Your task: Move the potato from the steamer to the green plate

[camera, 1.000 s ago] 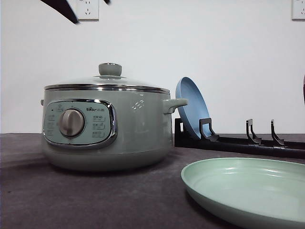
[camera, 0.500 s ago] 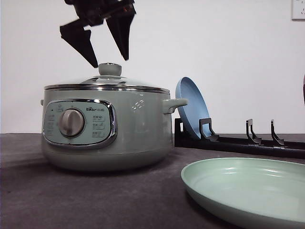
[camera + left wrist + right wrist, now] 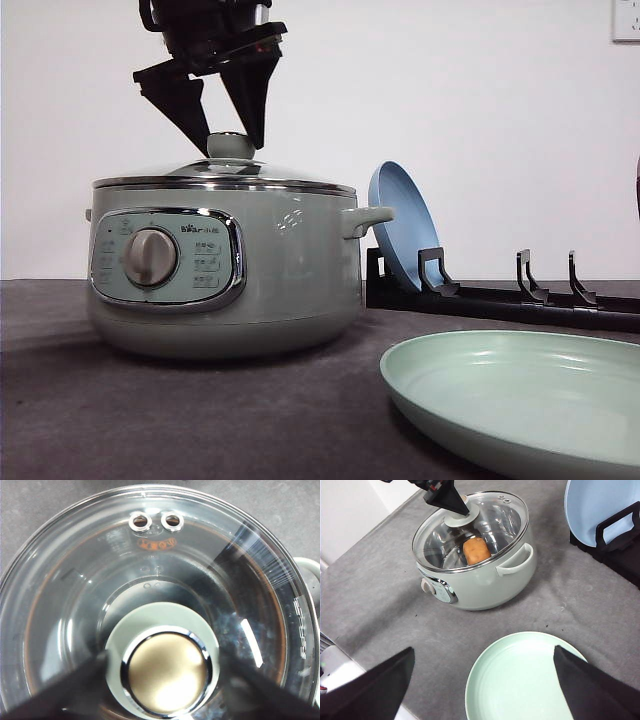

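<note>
**Left jaws straddle the lid knob, potato still under glass**

Spread wide, the jaws of the left gripper (image 3: 228,140) stand one on each side of the lid knob (image 3: 231,146), not closed on it. One orange-brown, oblong potato (image 3: 477,550) lies inside the steamer (image 3: 225,265), beneath the round glass lid (image 3: 470,530) and below those jaws. The right gripper (image 3: 482,680) hangs open above the table (image 3: 150,410), over the one smooth mint green plate (image 3: 520,395). One blue plate (image 3: 402,222) leans upright in a black rack (image 3: 500,295).
</note>
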Controlling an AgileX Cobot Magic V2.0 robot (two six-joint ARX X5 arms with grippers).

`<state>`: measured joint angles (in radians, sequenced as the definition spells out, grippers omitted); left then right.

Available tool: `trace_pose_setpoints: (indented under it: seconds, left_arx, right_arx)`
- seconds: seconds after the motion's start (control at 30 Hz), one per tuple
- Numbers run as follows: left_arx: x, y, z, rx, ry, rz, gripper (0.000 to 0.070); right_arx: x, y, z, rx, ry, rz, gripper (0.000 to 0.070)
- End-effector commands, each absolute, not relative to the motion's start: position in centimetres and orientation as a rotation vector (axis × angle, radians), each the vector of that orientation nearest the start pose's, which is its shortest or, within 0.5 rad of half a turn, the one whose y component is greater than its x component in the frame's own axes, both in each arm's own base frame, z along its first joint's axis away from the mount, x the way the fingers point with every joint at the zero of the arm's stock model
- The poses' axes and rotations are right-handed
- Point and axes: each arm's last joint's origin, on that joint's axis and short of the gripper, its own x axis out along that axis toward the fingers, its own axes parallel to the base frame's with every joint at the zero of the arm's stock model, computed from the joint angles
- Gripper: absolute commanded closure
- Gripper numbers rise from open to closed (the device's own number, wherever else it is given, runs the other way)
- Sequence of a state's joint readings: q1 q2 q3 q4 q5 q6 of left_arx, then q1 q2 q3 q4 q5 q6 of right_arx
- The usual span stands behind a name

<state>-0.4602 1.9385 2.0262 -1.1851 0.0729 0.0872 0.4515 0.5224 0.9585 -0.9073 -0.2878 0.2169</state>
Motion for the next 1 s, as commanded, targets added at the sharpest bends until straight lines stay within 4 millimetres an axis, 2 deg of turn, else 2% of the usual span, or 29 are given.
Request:
trace_pose_setpoints:
  seconds: [0.0, 0.23, 0.43, 0.53, 0.97]
  left_arx:
    - [36.0, -18.4, 34.6, 0.304, 1.051, -0.532, 0.0449]
    - [36.0, -18.4, 34.5, 0.306, 1.050, -0.534, 0.0700]
    - [36.1, -18.4, 34.8, 0.302, 1.035, -0.534, 0.0700]
    - [36.0, -18.4, 35.5, 0.297, 1.018, -0.534, 0.0700]
    - [34.1, -17.3, 42.6, 0.244, 0.853, -0.529, 0.0700]
  right_arx:
    - [6.2, 4.0, 35.2, 0.168, 0.546, 0.674, 0.0139]
    - [6.2, 4.0, 35.2, 0.168, 0.546, 0.673, 0.0139]
    - [6.2, 4.0, 35.2, 0.167, 0.545, 0.670, 0.0139]
    - [6.2, 4.0, 35.2, 0.167, 0.545, 0.670, 0.0139]
    - [6.3, 4.0, 35.3, 0.171, 0.539, 0.668, 0.0139]
